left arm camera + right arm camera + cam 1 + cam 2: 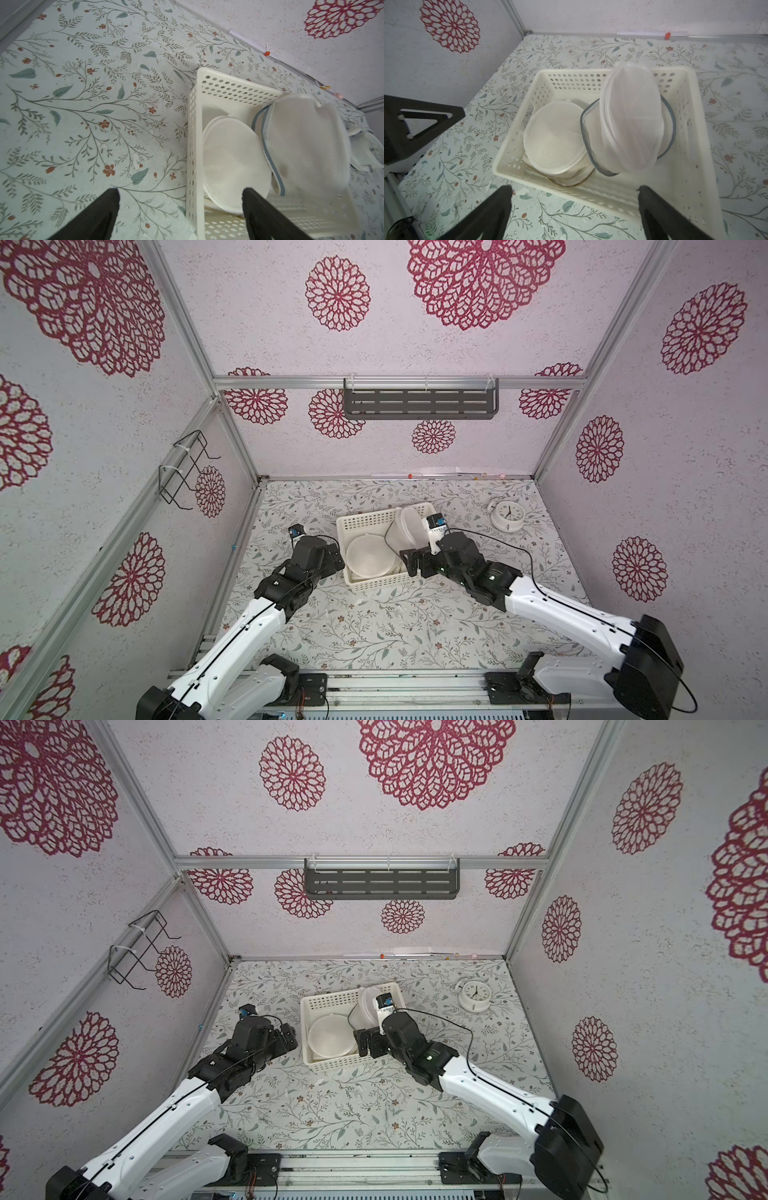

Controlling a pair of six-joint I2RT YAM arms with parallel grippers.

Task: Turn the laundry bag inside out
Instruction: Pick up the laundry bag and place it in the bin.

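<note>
Laundry bag [301, 145], grey-rimmed, leans upright in the basket [512, 164] on the surface [483, 145], straight ahead of the right fingers [492, 212], which gape empty and sit nearer it than the equally wide, empty left fingers [97, 214].

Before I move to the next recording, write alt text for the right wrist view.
A white perforated basket on a floral table holds round mesh laundry bags: a flat bag, a grey-trimmed bag propped upright, a sheer bag leaning against it. The right hand hangs open before the basket, empty.
</note>
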